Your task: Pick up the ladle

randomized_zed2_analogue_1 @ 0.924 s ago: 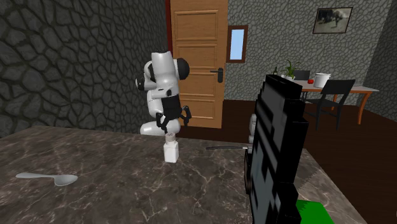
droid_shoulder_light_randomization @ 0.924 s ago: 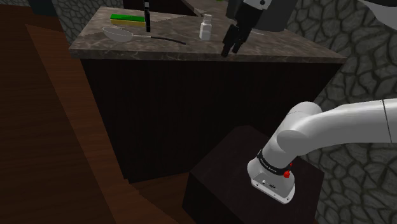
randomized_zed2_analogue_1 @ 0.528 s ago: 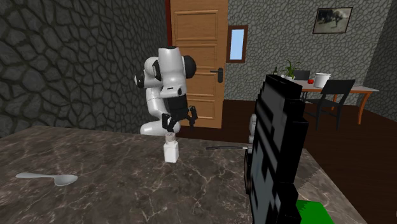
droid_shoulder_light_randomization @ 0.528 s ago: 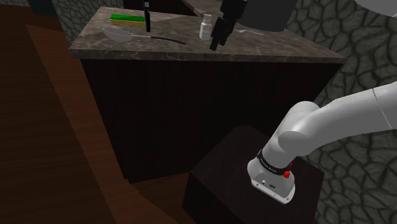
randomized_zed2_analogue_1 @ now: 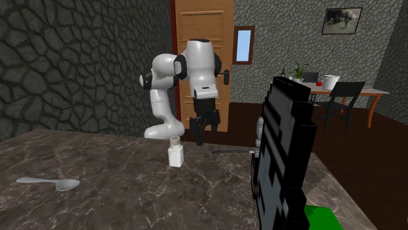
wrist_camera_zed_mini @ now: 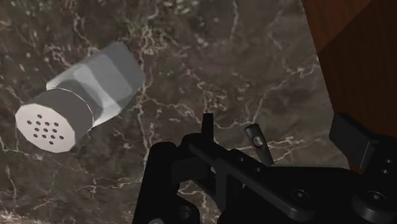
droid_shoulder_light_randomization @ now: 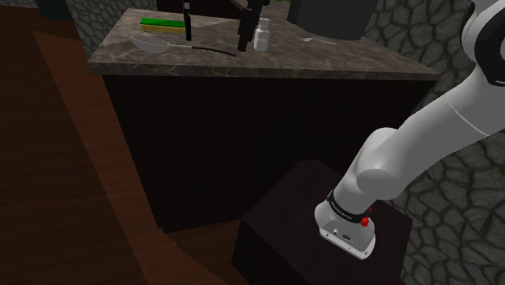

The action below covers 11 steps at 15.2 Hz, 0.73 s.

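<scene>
While gripper (droid_shoulder_light_randomization: 243, 42) hovered beside the shaker (droid_shoulder_light_randomization: 260, 36), ladle (droid_shoulder_light_randomization: 150, 42) lay untouched.
Next move needed: shoulder view's left, clear of shaker, down onto handle (droid_shoulder_light_randomization: 212, 51); gripper opening couldn't be told.

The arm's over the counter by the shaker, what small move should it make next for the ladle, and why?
Probably shift the gripper a little toward the shoulder view's left, over the ladle's dark handle, before lowering. It hangs above the counter close beside the shaker, the handle's end just past it.
</scene>
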{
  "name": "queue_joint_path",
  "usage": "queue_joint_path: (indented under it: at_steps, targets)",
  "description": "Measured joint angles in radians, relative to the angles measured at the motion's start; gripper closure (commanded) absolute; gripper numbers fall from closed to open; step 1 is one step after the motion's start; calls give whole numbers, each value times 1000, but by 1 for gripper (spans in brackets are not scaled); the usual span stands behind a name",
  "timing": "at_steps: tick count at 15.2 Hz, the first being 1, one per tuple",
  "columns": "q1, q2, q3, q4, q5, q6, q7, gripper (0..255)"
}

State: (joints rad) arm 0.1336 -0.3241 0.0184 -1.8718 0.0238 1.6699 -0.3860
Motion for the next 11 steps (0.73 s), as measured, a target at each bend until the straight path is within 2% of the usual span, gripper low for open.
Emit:
queue_joint_path:
  at_steps: [4, 11]
  targets:
    - [39, 156, 39, 175, -28, -29, -71, 0]
    - [108, 437, 106, 548, -107, -143, -207, 0]
